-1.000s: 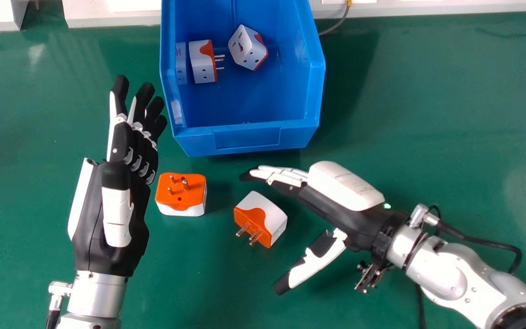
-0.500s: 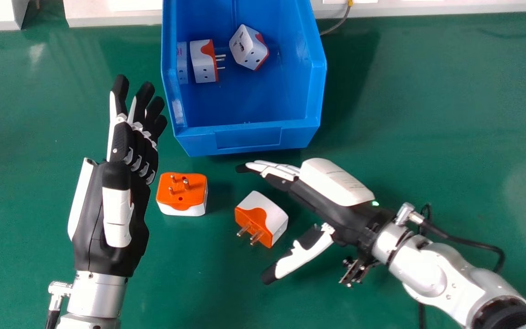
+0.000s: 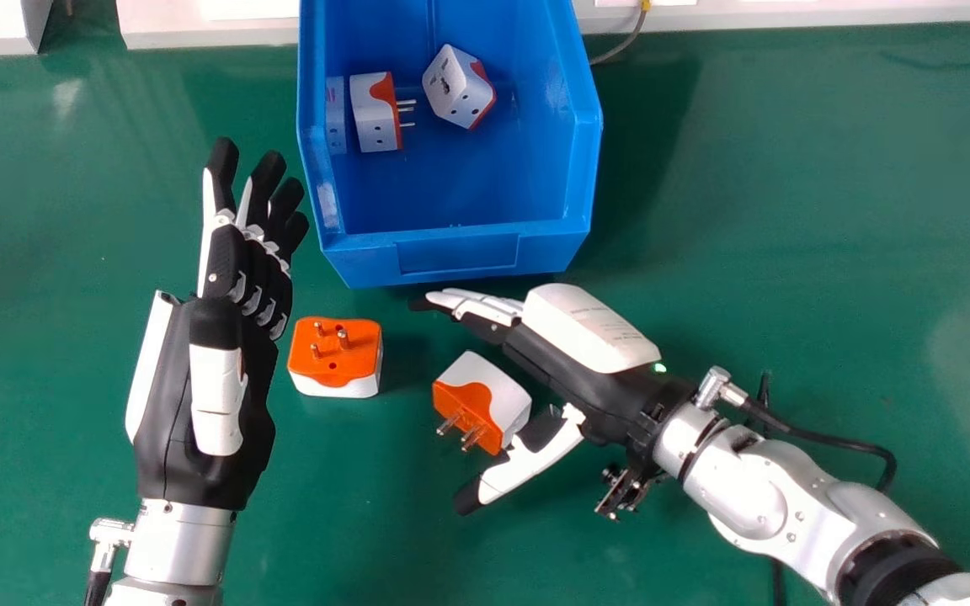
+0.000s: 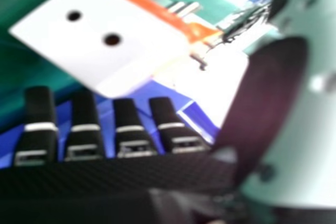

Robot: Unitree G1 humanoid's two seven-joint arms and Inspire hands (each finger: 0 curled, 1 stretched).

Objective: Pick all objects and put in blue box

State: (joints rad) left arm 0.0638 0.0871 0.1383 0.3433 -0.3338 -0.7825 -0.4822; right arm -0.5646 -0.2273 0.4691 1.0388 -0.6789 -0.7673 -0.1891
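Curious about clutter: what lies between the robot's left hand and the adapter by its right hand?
Another adapter, prongs up, on the green table; the head view shows it.

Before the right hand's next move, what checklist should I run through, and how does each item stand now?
1. Right hand open: ok, fingers straight.
2. Right plug between fingers and thumb: ok, as the head view shows it.
3. Right plug gripped, ready to lift: not ok, fingers not curled round it.
4. Fingers low enough to grip: cannot tell.
5. Box upright and open on top: ok.
6. Left plug in box: not ok, it lies on the table beside the left hand.
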